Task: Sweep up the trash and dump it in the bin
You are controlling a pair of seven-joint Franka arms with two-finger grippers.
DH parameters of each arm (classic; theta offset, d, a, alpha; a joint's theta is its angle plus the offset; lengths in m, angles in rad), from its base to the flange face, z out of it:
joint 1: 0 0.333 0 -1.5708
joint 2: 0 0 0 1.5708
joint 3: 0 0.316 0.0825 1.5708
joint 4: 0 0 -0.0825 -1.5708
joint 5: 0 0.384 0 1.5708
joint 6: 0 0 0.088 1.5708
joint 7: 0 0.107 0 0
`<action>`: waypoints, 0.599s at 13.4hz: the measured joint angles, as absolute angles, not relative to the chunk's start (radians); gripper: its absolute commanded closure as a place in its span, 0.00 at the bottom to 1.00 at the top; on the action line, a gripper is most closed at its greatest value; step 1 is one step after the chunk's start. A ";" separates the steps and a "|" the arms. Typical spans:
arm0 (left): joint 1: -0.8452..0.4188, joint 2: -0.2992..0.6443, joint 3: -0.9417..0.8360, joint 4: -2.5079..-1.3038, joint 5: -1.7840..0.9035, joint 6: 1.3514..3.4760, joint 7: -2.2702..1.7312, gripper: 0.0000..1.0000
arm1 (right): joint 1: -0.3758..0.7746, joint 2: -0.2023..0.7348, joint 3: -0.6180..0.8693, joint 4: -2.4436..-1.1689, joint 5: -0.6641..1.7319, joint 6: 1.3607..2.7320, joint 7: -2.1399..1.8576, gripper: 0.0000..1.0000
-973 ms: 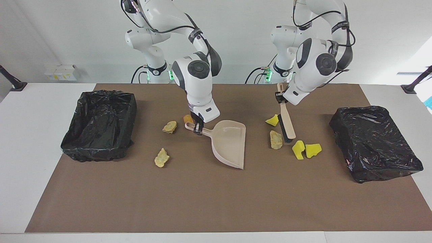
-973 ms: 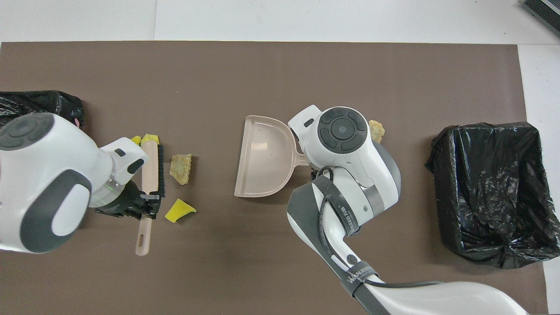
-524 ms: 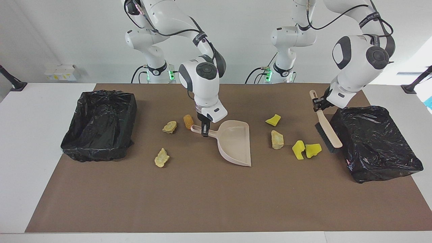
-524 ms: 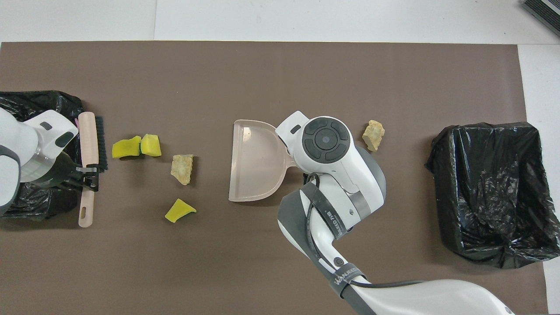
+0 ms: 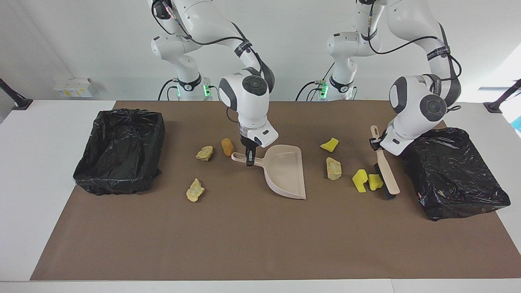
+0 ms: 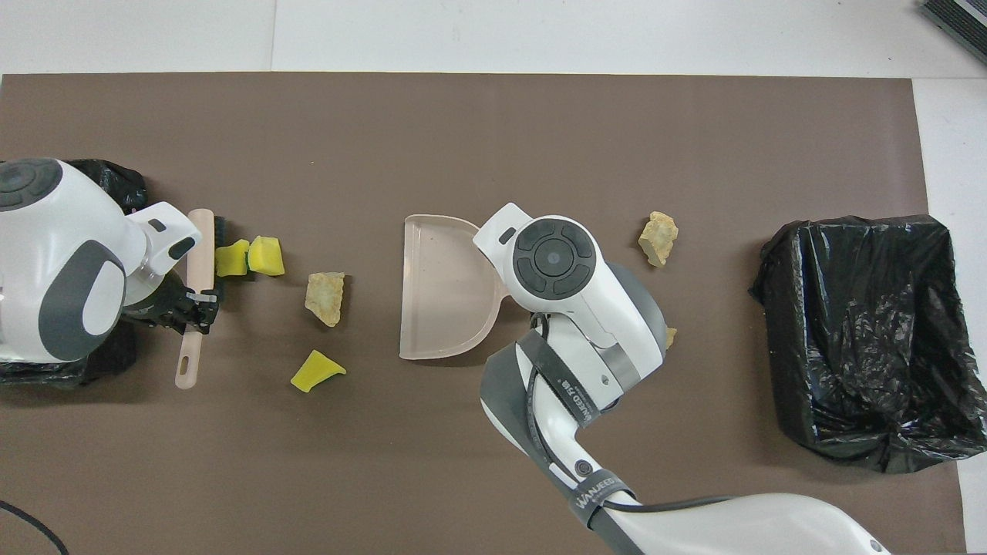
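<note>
Beside yellow trash [image 5: 375,181], left gripper [image 5: 375,143] clamped on brush [image 5: 384,173], bristles seemingly touching.

Brown mat [image 5: 244,244] covering white table [image 5: 32,171], small white boxes [image 5: 73,87] past the table's corner

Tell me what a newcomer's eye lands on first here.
The dustpan lies mid-table, its handle clamped in the right tool. Toward the left arm's end, the left tool holds a brush whose bristles touch the nearer of two yellow lumps. Other lumps are scattered on the brown mat, and a black-lined bin sits at each end.
</note>
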State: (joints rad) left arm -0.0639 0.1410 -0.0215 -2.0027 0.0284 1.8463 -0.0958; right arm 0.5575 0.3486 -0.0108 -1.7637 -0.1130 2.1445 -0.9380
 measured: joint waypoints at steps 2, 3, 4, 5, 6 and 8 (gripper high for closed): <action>-0.121 0.130 -0.024 -2.025 -0.024 1.846 -0.103 1.00 | 0.562 0.359 -0.011 -1.764 -0.114 2.164 -0.938 1.00; -0.153 0.121 -0.025 -2.036 -0.044 1.846 -0.115 1.00 | 0.567 0.366 -0.011 -1.764 -0.114 2.175 -0.938 1.00; -0.183 0.112 -0.026 -2.046 -0.061 1.846 -0.126 1.00 | 0.574 0.374 -0.011 -1.764 -0.114 2.188 -0.938 1.00; -0.213 0.105 -0.027 -2.053 -0.081 1.846 -0.140 1.00 | 0.582 0.383 -0.011 -1.764 -0.114 2.205 -0.935 1.00; -0.242 0.102 -0.027 -2.057 -0.106 1.846 -0.160 1.00 | 0.586 0.388 -0.012 -1.763 -0.115 2.215 -0.933 1.00; -0.310 0.098 -0.029 -2.060 -0.162 1.846 -0.218 1.00 | 0.591 0.389 -0.013 -1.763 -0.116 2.220 -0.933 1.00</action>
State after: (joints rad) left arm -0.3101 0.0981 -0.0292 -2.0603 -0.1622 1.8460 -0.2178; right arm 0.5910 0.3890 -0.0128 -1.7628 -0.1157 2.2195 -0.9333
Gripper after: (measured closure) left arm 0.740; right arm 0.683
